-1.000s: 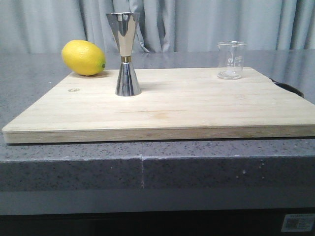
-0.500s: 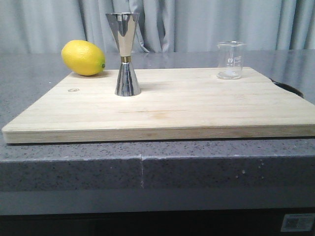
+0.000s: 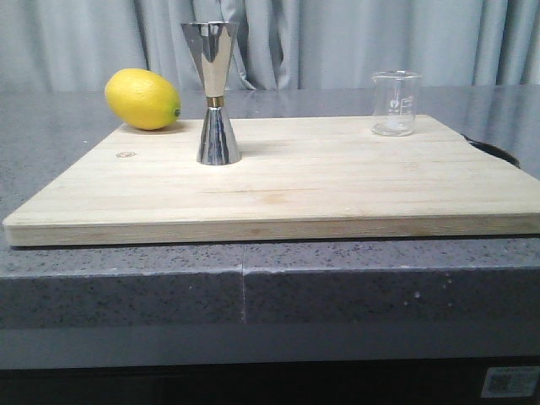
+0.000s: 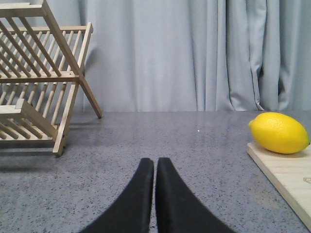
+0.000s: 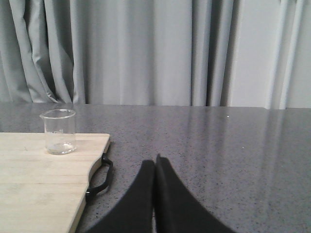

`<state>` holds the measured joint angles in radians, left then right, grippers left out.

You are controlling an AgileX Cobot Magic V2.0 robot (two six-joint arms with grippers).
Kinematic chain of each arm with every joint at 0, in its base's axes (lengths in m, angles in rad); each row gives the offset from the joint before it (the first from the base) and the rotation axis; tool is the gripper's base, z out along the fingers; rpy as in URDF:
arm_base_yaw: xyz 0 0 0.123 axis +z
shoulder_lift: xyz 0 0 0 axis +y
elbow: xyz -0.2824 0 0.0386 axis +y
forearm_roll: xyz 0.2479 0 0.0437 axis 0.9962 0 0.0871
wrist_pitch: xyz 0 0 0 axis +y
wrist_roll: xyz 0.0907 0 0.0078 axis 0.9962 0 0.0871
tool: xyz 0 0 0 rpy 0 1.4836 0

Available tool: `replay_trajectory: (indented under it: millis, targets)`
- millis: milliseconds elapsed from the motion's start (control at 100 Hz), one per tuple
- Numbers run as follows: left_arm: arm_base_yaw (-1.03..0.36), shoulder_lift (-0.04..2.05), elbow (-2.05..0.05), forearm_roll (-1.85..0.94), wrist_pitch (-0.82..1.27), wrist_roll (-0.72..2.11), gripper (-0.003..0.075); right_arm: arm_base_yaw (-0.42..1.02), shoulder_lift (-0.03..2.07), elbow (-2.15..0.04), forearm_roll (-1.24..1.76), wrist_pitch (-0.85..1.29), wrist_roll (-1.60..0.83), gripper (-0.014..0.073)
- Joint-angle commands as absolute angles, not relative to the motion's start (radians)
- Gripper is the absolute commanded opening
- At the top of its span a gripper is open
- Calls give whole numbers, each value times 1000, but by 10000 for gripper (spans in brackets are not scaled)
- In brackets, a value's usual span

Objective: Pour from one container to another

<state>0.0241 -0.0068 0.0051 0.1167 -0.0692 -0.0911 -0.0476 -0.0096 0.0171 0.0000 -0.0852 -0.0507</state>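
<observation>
A: Fingers? Right gripper (image 5: 155,162) is seen pressed together, nothing held; left gripper (image 4: 155,165) likewise, tips nearly touching, empty.

B: Beaker (image 3: 396,103)?
A: Found upright on the cutting board (image 3: 278,181), far corner, about 2 o'clock from board centre. Jigger (image 3: 214,93) noted at 10 o'clock, lemon (image 3: 143,99) beyond it.

B: Handling?
A: Thin glass is judged light, rigid, slick, breakable. A gentle side grip at mid-wall is advised, with the lip kept clear. Contents cannot be told.

A lemon (image 3: 143,99) rests on the cutting board's (image 3: 337,181) corner.
</observation>
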Motion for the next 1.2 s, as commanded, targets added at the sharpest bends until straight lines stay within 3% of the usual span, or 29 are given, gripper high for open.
replay_trajectory:
  millis: [0,1190]
  targets:
    - [16,-28,33,113,-137,-92,-19,-56,-29,20,0,-167,-60,-69]
    - [16,-28,33,113,-137,-92,-19,-56,-29,20,0,-148,-60,-69]
